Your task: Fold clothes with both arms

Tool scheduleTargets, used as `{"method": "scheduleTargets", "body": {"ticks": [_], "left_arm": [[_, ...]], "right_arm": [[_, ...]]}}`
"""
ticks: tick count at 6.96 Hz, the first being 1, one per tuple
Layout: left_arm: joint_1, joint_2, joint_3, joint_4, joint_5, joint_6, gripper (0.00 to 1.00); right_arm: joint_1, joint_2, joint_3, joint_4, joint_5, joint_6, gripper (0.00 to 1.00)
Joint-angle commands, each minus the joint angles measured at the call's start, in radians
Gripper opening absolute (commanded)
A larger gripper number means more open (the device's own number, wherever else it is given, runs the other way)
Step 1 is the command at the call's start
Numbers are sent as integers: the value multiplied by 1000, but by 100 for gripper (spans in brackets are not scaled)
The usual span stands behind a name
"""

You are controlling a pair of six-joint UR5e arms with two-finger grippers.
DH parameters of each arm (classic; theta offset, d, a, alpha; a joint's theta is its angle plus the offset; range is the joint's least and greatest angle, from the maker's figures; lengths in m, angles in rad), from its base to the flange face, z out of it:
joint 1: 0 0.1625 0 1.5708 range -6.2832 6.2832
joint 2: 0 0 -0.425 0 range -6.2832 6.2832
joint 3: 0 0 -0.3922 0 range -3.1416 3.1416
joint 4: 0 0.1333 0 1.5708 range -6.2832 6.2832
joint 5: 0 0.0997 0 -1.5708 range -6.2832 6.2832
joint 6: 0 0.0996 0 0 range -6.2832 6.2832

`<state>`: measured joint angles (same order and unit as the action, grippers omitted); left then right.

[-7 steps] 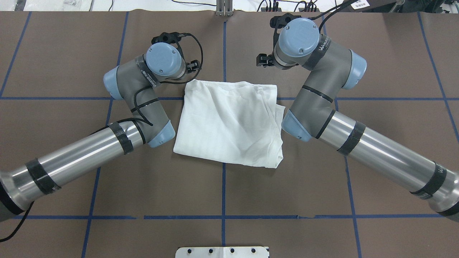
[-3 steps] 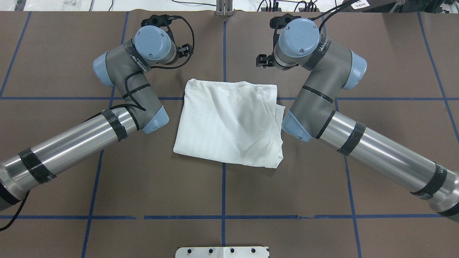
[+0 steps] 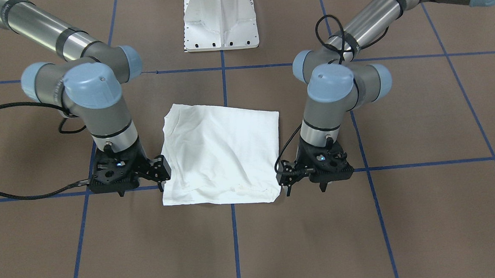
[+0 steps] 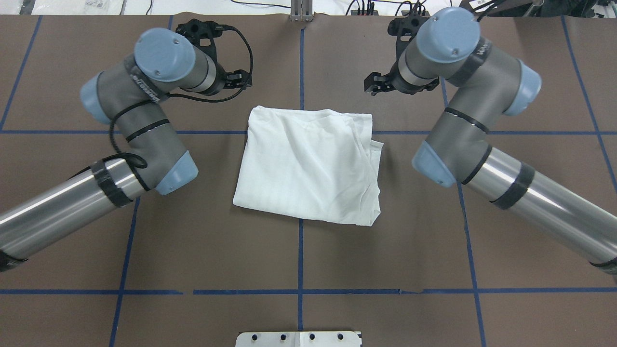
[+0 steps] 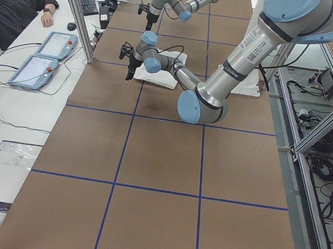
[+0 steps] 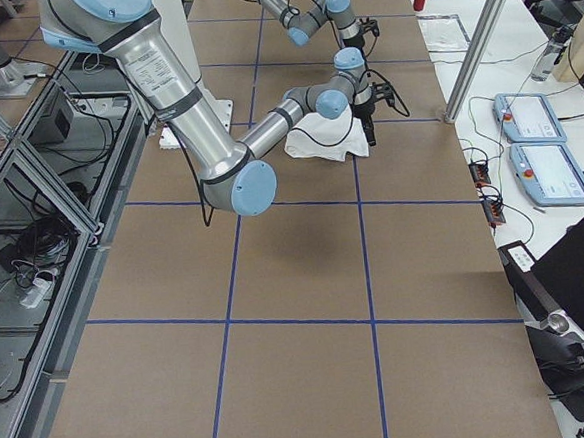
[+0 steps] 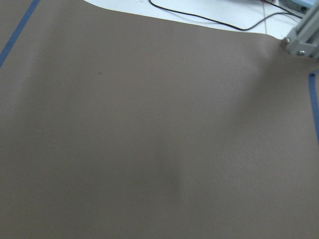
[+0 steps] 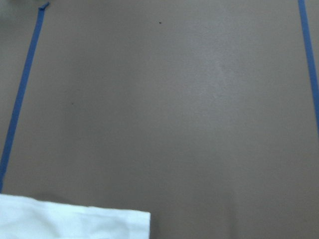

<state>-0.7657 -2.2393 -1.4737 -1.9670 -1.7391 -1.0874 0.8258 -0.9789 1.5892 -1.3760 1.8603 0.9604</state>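
The white T-shirt [image 4: 308,164] lies folded into a rough square at the table's middle, with layered edges along its right side. In the front-facing view the shirt [image 3: 223,157] sits between both grippers. My left gripper [image 3: 306,189] hangs just off the shirt's near corner, fingers pointing down and spread, with nothing between them. On the opposite side my right gripper [image 3: 141,190] hovers next to the shirt's edge, also open and empty. The right wrist view shows one shirt corner [image 8: 75,221] on bare table. No text block is visible.
The white metal pedestal base [image 3: 220,26] stands at the robot's side of the table. Blue tape lines [image 4: 300,289] grid the brown table cover. A person [image 5: 14,8] sits beyond the far edge beside two control pendants [image 5: 42,56].
Both arms have drawn outward from the shirt, the left wrist going left and toward the far edge, the right wrist shifting right. The shirt has not moved.
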Motion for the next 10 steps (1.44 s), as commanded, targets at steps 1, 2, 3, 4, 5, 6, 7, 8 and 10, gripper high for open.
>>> {"method": "scheduleTargets", "body": {"ticks": [1,2,3,4,5,6,7,8,10], "left_arm": [[-64,190,-358,187,-88,226,100],[-133,299,-434,188,-155,389,100],[-217,379,-457,188,-206,559,100],[-324,461,-464,185,-262,740,100],[-451,548,-464,177,-371,920,100],[-556,640,-464,174,-432,1005,100],[-601,711,-421,175,-427,1014,100],[-650,728,-395,174,-421,1015,100],[-786,798,-363,169,-482,1050,100]], "right_arm": [[94,-127,313,-308,112,-204,100],[146,-176,398,-418,129,-320,100],[220,-238,409,-428,178,-444,100],[301,-317,408,-425,227,-588,100],[385,-389,403,-425,291,-730,100],[457,-482,405,-420,347,-785,100],[511,-583,406,-419,350,-798,100],[550,-671,375,-419,341,-795,100],[692,-772,357,-393,411,-1007,100]]}}
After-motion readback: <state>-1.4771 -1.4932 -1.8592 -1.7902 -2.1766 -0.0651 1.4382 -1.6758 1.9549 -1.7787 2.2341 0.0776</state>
